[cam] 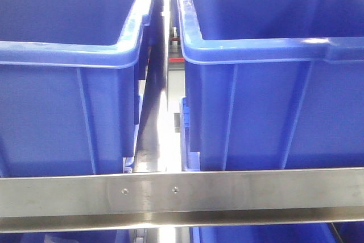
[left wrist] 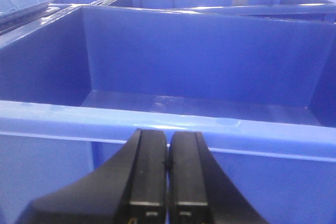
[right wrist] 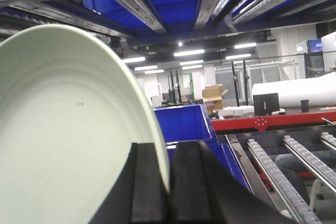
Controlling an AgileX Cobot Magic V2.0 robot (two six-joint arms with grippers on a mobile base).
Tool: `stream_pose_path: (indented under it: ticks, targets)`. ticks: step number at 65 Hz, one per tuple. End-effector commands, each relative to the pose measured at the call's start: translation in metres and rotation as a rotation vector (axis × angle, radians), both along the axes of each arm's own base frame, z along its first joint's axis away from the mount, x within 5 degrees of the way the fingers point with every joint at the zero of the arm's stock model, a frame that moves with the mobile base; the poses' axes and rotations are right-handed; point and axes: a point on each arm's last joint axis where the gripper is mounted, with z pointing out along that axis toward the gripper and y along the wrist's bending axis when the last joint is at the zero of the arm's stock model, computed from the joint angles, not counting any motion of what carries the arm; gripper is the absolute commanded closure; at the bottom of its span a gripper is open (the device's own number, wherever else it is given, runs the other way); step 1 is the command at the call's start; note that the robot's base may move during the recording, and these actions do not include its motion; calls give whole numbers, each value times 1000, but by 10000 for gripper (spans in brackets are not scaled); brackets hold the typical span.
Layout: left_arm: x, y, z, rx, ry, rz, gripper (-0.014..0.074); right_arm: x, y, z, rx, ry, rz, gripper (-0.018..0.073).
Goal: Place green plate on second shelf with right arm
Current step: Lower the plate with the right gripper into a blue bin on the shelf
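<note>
Right wrist: right hand (right wrist: pixel 169 192) clamped on green plate (right wrist: pixel 63 129) rim; left hand (left wrist: pixel 167 182) pressed together over a blue bin (left wrist: pixel 199 72)

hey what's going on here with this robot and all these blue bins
The right gripper is shut on the rim of a pale green plate, held on edge inside a rack with roller rails below and metal rails overhead. The left gripper is shut with nothing in it, hovering at the rim of an empty blue bin. The front view shows two large blue bins behind a metal shelf bar. The plate is not yet set down.
</note>
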Motion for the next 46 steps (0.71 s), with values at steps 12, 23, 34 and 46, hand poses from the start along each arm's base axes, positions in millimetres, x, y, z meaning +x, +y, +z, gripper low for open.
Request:
stream_pose_path:
  ticks: [12,23,34,46]
  targets:
    - [0,0,-4,-2,-69,2,466,55,1,64,40,-177,-52,505]
    - [0,0,-4,-2,-69,2,466,115,7,62,36,-15,-40,505]
    - [0,0,-4,-2,-69,2,466,165,13,34,22,208,-26,474]
    - [0,0,-4,-2,-69,2,466,203,18,12,99,332,1,178]
